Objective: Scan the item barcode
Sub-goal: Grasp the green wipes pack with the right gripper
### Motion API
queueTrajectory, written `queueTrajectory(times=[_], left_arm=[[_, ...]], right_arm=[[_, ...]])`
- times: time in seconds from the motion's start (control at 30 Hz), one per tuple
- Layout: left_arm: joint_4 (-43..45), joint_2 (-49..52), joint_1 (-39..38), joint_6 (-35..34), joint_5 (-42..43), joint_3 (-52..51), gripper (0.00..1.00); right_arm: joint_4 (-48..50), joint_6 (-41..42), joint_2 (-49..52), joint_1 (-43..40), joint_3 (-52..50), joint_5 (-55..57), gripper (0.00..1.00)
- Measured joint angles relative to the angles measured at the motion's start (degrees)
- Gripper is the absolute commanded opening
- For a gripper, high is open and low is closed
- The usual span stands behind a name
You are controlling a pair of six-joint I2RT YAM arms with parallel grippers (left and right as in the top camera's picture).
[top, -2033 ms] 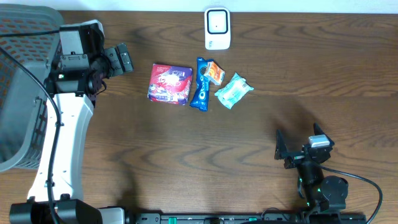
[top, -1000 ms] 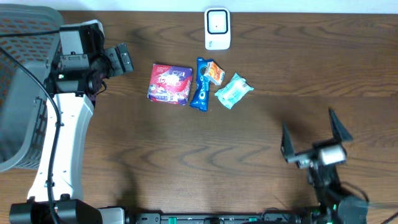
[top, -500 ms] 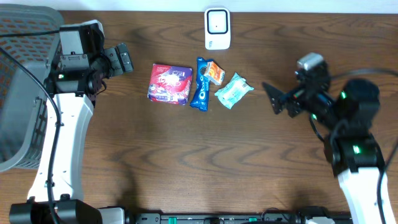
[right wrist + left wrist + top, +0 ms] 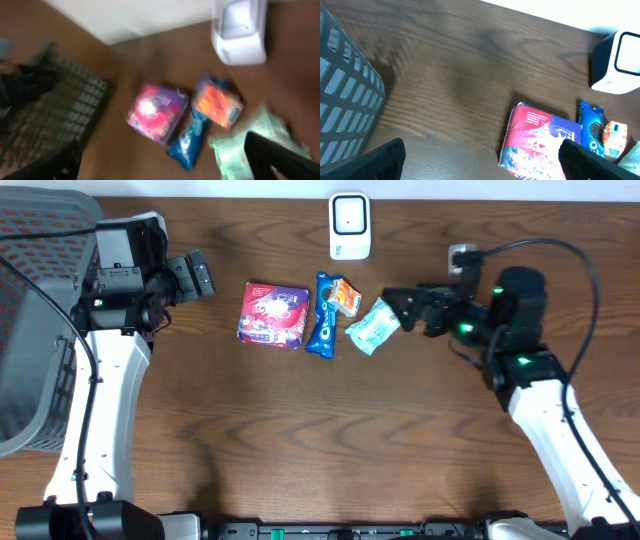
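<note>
Now the right gripper (image 4: 398, 310) hangs with its jaws spread wide and nothing between them. Its tips are just beside the right end of the mint-green packet (image 4: 375, 326), which lies near the far edge of the table (image 4: 300, 420); whether they touch it I cannot tell. Leftward in a row lie the orange packet (image 4: 343, 296), the blue biscuit packet (image 4: 323, 320) and the red-and-purple pack (image 4: 273, 315). The white scanner (image 4: 349, 225) stands at the far edge behind them. The left gripper (image 4: 200, 275), equally wide and empty, sits left of the row, by the grey basket (image 4: 30, 330).
</note>
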Motion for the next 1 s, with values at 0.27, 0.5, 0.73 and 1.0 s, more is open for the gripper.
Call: queueTrajectory(times=[0.27,0.5,0.73,1.0], left_arm=[[0.0,0.0,0.0,0.0,0.0,0.0,0.98],[0.0,0.0,0.0,0.0,0.0,0.0,0.98],[0.0,0.0,0.0,0.0,0.0,0.0,0.98],[0.0,0.0,0.0,0.0,0.0,0.0,0.98]], right_arm=[[-16.7,8.2,8.8,3.3,9.4,14.6,0.99],[-15.9,15.2,18.2,3.2,11.5,17.5,0.99],[-13.1,19.8,27.5,3.7,11.5,16.6,0.89],[-10.9,21.2,31.2,4.3,11.5,14.0,0.68]])
